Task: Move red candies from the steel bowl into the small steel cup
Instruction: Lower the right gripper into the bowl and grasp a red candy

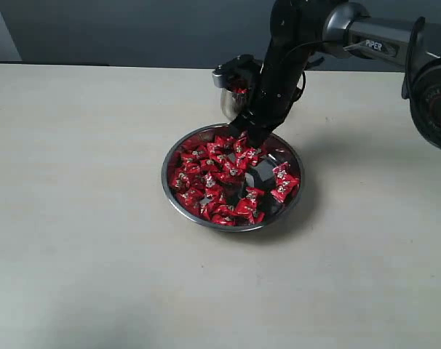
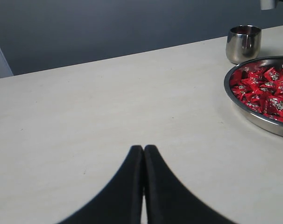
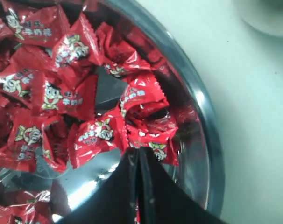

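Observation:
The steel bowl point(image 1: 178, 203) sits mid-table holding many red candies point(image 1: 213, 174). My right gripper point(image 1: 247, 136) reaches down over the bowl's far side. In the right wrist view its fingertips point(image 3: 137, 152) are pressed together on nothing above the red candies point(image 3: 153, 140), and a sliver of red wrapper shows between the fingers. The small steel cup point(image 1: 231, 104) stands just behind the bowl, partly hidden by the right arm, with some red inside. My left gripper point(image 2: 144, 148) is shut and empty over bare table, with the cup point(image 2: 243, 44) and the bowl point(image 2: 253, 116) ahead of it.
The pale tabletop point(image 1: 82, 182) spreads wide around the bowl. A dark wall runs along the table's far edge. The right arm's black links point(image 1: 373, 43) come in from the upper right. The left arm is not in the exterior view.

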Controlling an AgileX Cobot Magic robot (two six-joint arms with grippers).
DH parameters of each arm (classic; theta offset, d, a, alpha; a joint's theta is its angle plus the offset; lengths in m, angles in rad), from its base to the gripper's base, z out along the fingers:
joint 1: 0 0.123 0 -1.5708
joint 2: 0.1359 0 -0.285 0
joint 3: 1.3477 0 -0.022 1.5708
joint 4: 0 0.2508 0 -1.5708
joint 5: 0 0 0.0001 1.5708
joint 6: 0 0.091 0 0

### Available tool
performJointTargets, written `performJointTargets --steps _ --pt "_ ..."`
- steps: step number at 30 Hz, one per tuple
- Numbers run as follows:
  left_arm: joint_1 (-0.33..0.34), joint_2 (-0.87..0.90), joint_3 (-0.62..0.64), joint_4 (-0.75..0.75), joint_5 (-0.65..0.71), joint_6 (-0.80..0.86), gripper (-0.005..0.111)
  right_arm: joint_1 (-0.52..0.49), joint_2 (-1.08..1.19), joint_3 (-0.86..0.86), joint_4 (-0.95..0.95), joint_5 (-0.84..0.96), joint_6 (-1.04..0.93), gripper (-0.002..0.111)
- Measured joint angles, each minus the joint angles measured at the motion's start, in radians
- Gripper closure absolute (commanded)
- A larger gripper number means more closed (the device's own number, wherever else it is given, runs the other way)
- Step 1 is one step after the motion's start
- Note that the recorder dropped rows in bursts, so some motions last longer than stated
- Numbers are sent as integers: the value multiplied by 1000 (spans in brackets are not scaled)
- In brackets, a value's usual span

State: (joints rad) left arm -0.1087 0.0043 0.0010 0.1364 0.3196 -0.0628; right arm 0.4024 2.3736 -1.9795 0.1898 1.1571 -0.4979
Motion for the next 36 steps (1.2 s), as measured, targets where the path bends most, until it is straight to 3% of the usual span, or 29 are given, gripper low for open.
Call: performJointTargets --steps 7,14,36 --pt "0 0 0 0 0 0 106 0 -8 0 21 34 -33 108" --pt "0 0 0 0 0 0 106 4 -8 0 218 57 -213 69" --pt "0 0 0 0 0 0 106 8 55 0 195 64 -217 69"
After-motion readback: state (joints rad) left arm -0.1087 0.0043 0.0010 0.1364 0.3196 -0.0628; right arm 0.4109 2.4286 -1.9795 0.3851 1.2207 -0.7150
